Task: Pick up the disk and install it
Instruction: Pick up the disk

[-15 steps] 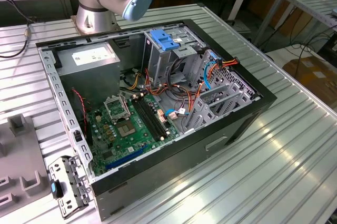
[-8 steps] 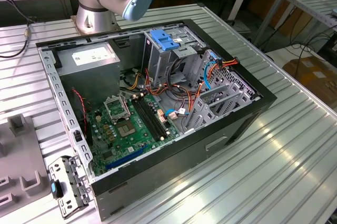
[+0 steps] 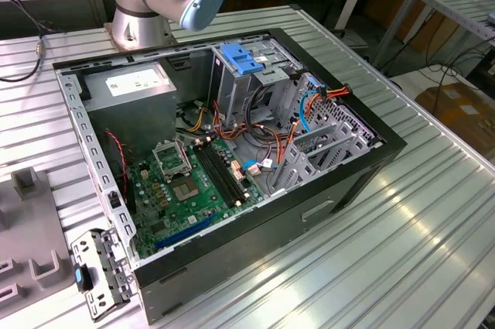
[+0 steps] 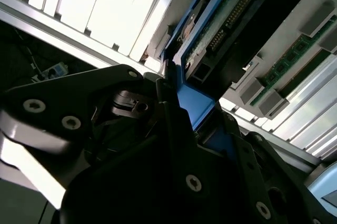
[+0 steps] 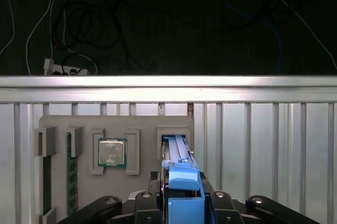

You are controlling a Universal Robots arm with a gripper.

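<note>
one label in sight is a white sticker on the grey power supply inside the open computer case, and i cannot read its print. in the first wrist view the hand is pressed together on the blue-railed end of the disk, which stands on edge in a slot of the grey parts tray. in the same tray a processor chip lies flat in a pocket and a green memory stick stands near the far side. the second wrist view shows the disk's green circuit board and a blue rail running between the black fingers. the counter is ribbed aluminium, bright under the light. in the case sit a green motherboard and a blue latch piece atop the drive cage. beyond the counter's edge the floor is dark, strewn with cables and a white power strip.
</note>
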